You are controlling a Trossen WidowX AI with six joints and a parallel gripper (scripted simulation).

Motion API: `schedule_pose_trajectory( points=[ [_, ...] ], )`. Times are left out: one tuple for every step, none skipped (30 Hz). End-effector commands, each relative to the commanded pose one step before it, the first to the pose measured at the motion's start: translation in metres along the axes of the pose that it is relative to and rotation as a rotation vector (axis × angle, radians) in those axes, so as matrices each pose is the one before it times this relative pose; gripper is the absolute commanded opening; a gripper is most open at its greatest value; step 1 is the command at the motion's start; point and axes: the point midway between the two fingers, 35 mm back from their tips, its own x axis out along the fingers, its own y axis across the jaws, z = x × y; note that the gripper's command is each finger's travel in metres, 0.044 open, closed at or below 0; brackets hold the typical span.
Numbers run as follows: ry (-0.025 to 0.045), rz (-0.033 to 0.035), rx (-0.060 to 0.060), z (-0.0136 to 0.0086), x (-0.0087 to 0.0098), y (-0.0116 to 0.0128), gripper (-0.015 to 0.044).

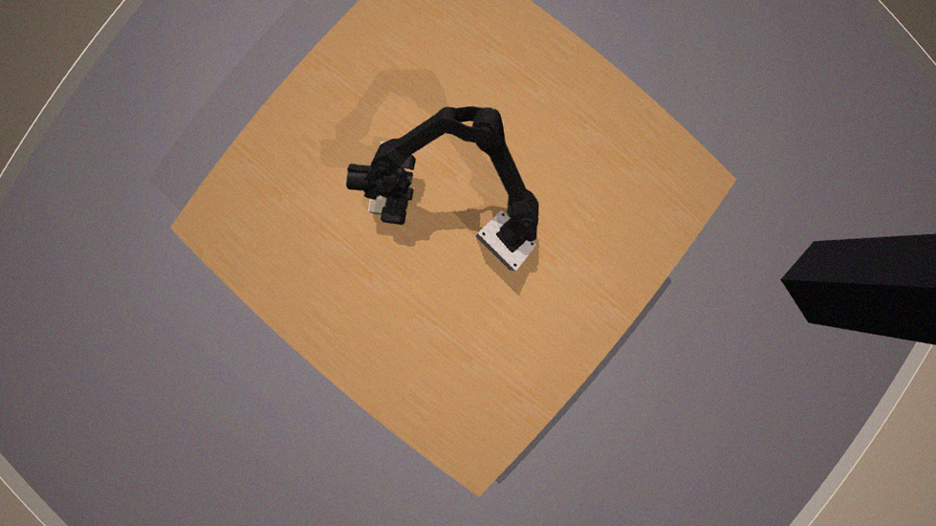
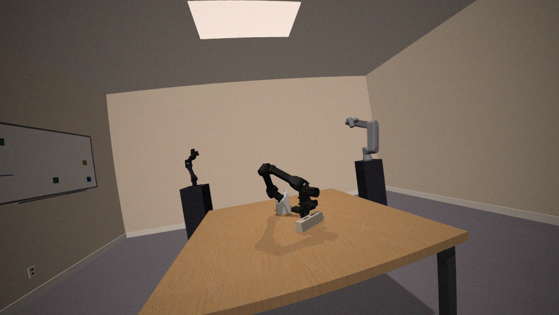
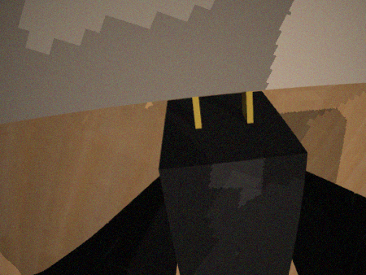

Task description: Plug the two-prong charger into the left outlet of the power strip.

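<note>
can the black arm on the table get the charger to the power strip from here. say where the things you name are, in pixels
Likely yes: the gripper [image 3: 223, 180] holds the charger [image 3: 232, 203], prongs out, close by the strip [image 2: 310, 222]; nothing visible blocks it, though alignment is unclear
</note>
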Motion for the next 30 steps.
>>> schedule_pose_trajectory(
  points=[
    [0.00077,0.00433,-0.0031,0.00006,-0.00036,0.00058,0.0000],
    [0.00000,0.00000,0.0000,0.00000,0.00000,0.00000,0.0000],
    [0.00000,0.00000,0.0000,0.00000,0.00000,0.00000,0.0000],
    [0.00000,0.00000,0.0000,0.00005,0.00000,0.00000,0.0000],
    [0.00000,0.00000,0.0000,0.00011,-0.00001,0.00000,0.0000],
    [-0.00001,0.00000,0.0000,0.00016,-0.00001,0.00000,0.0000],
    [-0.00001,0.00000,0.0000,0.00023,-0.00002,0.00000,0.0000],
    [-0.00001,0.00000,0.0000,0.00027,-0.00002,0.00000,0.0000],
    [-0.00001,0.00000,0.0000,0.00031,-0.00002,0.00000,0.0000],
    [-0.00001,0.00000,0.0000,0.00032,-0.00002,0.00000,0.0000],
    [-0.00001,0.00000,0.0000,0.00033,-0.00002,0.00000,0.0000],
    [-0.00002,0.00000,0.0000,0.00037,-0.00004,-0.00001,0.0000],
    [-0.00002,0.00000,0.0000,0.00034,-0.00004,-0.00001,0.0000],
    [-0.00002,0.00000,0.0000,0.00036,-0.00004,-0.00001,0.0000],
    [-0.00001,0.00000,0.0000,0.00032,-0.00004,-0.00002,0.0000],
    [-0.00002,0.00000,0.0000,0.00036,-0.00005,-0.00002,0.0000],
    [-0.00001,0.00000,0.0000,0.00033,-0.00005,-0.00003,0.0000],
    [-0.00001,0.00000,0.0000,0.00029,-0.00005,-0.00003,0.0000],
    [-0.00001,0.00000,0.0000,0.00023,-0.00004,-0.00002,0.0000],
    [-0.00001,0.00000,0.0000,0.00016,-0.00007,-0.00006,0.0000],
    [0.00000,0.00000,0.0000,0.00011,-0.00005,-0.00004,0.0000],
    [0.00000,0.00000,0.0000,0.00008,-0.00005,-0.00004,0.0000],
    [-0.00001,0.00000,0.0000,0.00012,-0.00003,-0.00002,0.0000],
    [-0.00001,0.00000,0.0000,0.00017,-0.00005,-0.00003,0.0000],
    [-0.00001,0.00000,0.0000,0.00019,-0.00005,-0.00003,0.0000],
    [-0.00001,0.00000,0.0000,0.00021,-0.00005,-0.00003,0.0000],
    [-0.00001,0.00000,0.0000,0.00025,-0.00006,-0.00003,0.0000],
    [-0.00001,0.00000,0.0000,0.00030,0.00003,-0.00003,0.0000],
    [-0.00001,0.00000,0.0000,0.00032,0.00002,-0.00002,0.0000],
    [-0.00001,0.00000,0.0000,0.00033,0.00001,-0.00001,0.0000]
  ],
)
